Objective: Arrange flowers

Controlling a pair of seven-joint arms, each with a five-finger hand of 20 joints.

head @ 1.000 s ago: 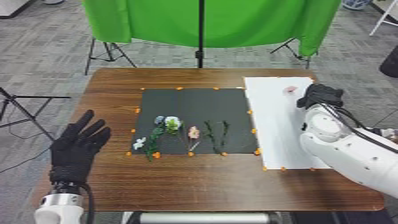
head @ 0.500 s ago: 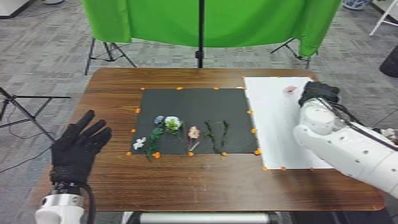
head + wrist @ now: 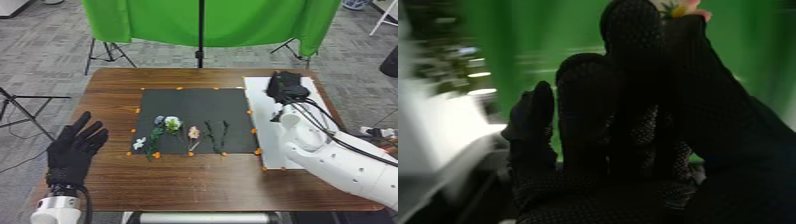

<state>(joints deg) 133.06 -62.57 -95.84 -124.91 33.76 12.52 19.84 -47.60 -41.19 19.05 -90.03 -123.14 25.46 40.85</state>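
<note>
My right hand is at about one o'clock on the bench, over the far end of the white sheet. Its fingers are drawn nearly closed, thumb tip to forefinger, and I judge they pinch a pink flower with a yellow centre. A tip grip spares the petals and should let me set it down neatly on the dark mat, which I take to be where the arrangement goes. My left hand rests at nine o'clock, fingers loosely spread and holding nothing, out of the working space.

On the dark mat the rest lies side by side, probably as part of the arrangement: small white flower towards eight o'clock, white bloom towards nine, peach flower at six, green stems towards four.

My glove covers the pink flower's stem, so I cannot tell its length or angle; the mat's greenery overlaps too much to count
</note>
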